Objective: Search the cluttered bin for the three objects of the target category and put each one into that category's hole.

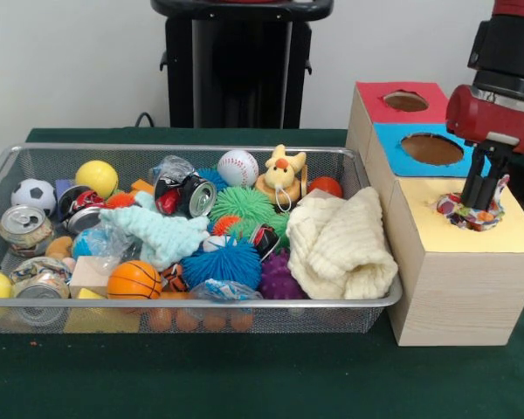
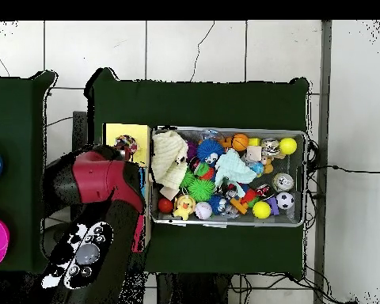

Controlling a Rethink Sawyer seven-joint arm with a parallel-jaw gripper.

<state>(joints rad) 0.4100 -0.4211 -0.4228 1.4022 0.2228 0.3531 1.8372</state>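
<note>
While the gripper [image 1: 482, 194] fingers [image 1: 484, 190] stand close together, clenched on a polka-dot cloth [image 1: 468, 211] bunched at the hole of the yellow-topped box [image 1: 458, 262], the red arm [image 1: 498, 105] comes down from above. Left of the box, the wire bin [image 1: 192, 305] holds a cream waffle cloth [image 1: 341, 244], mint fuzzy cloth [image 1: 162, 234], balls and cans.

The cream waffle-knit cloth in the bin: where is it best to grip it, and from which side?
Probably from straight above, pinching the raised fold on top of the cream waffle-knit cloth. It lies bunched at the end of the bin nearest the boxes, against the mesh wall, so side access looks blocked.
</note>
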